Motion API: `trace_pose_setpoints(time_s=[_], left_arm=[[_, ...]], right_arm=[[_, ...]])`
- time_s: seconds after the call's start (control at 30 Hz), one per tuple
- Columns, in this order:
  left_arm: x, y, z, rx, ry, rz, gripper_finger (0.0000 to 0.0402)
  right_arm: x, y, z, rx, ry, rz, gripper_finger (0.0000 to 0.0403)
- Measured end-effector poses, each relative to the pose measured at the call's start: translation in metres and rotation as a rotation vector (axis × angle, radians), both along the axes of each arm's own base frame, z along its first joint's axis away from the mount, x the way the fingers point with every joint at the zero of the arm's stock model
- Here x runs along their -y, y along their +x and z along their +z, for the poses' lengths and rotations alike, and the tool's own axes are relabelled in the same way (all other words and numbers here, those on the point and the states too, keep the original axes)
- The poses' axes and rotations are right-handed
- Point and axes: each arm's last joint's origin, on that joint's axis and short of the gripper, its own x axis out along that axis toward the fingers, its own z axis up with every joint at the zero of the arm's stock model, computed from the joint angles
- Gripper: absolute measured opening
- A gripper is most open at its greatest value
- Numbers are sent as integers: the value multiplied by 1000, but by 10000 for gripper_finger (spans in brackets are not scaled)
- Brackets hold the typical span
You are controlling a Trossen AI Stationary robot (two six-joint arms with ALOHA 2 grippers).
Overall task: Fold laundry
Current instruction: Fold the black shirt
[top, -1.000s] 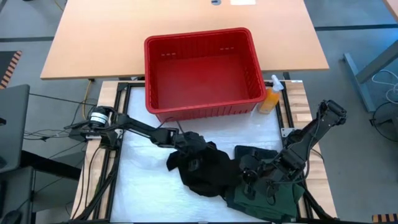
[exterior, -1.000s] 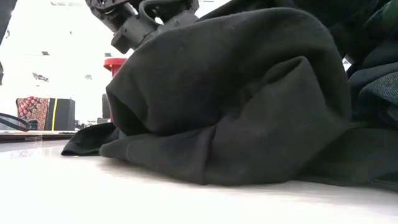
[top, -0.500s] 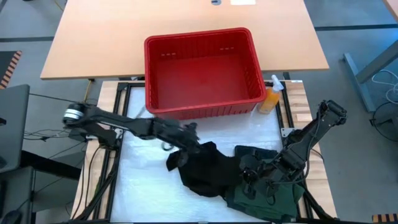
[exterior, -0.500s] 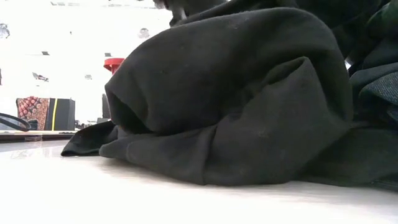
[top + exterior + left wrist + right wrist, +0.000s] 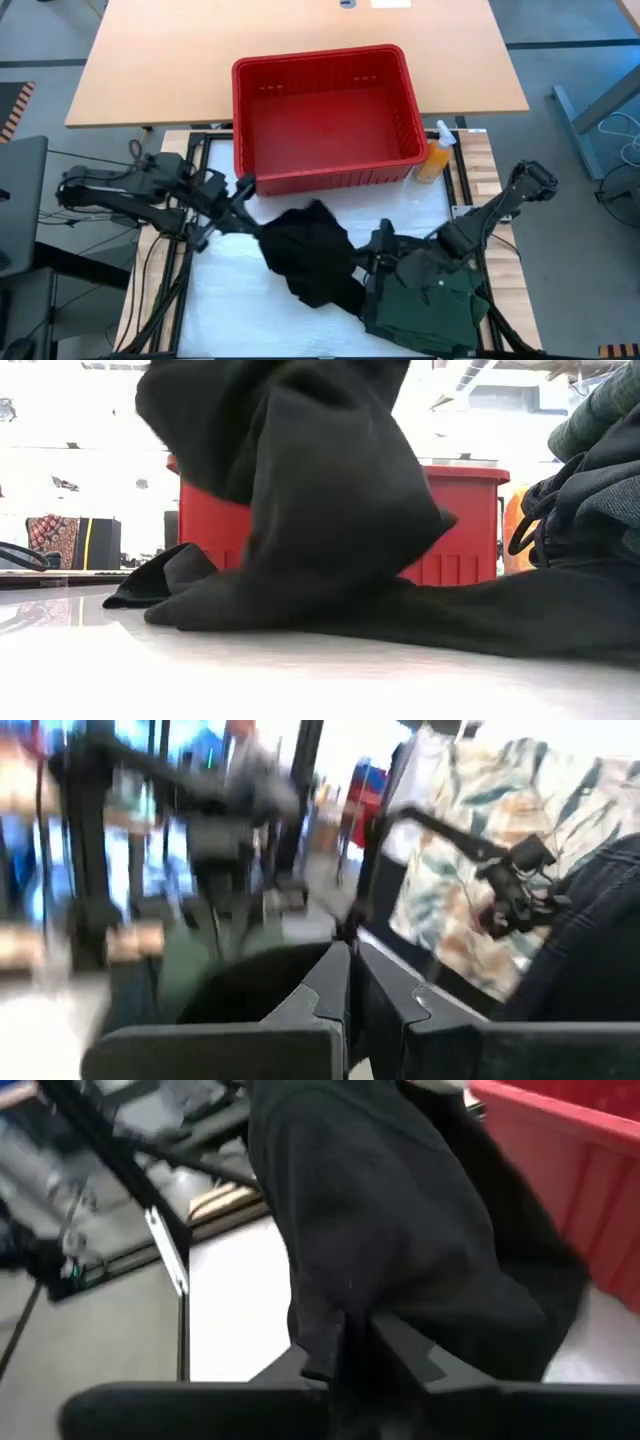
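The black garment (image 5: 308, 255) lies bunched at the centre of the white counter (image 5: 225, 300), in the lower middle of the high view, just in front of the red basket (image 5: 325, 110). Its long axis runs roughly from upper left to lower right. Its lower right edge touches the green shirt (image 5: 425, 300), which occupies the lower right of the frame.

The left gripper (image 5: 245, 190) stands at the left of the high view, just beside the garment's upper left corner. Its jaws are clenched. The left wrist view shows them pressed together at the tips; whether cloth is pinched between them cannot be told.

The right gripper (image 5: 372, 255) sits at the seam between the black garment and the green shirt. In the right wrist view dark cloth lies directly against its jaws, which stand slightly parted; whether they grasp it cannot be told.

The two grippers sit at opposite ends of the garment's long axis, so a spreading pull would probably run along that line. In the low view, the garment (image 5: 300, 490) rises well above the counter on the left side.
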Motion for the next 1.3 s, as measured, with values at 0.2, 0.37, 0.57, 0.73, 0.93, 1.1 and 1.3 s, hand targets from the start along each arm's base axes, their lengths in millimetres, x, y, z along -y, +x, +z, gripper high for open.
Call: trace_pose_setpoints(time_s=[0.2,0.37,0.57,0.73,0.93,1.1,1.3], left_arm=[[6,-26,-31,-415,-22,48,0],[14,-33,-64,-796,0,141,0],[37,-24,-108,-1024,54,101,0],[44,-16,-135,-1125,108,102,0],[48,-9,-146,-1170,138,82,0],[48,-8,-146,-1155,170,73,0],[47,-8,-146,-1141,183,86,0]], right_arm=[[15,-2,-18,-251,-14,116,155],[20,-19,-35,-469,1,69,208],[18,1,-54,-223,33,56,226],[27,8,-86,-189,96,-6,227],[37,30,-120,-193,176,-93,227],[23,65,-124,-66,-18,87,227],[22,113,-129,-79,-129,46,227]])
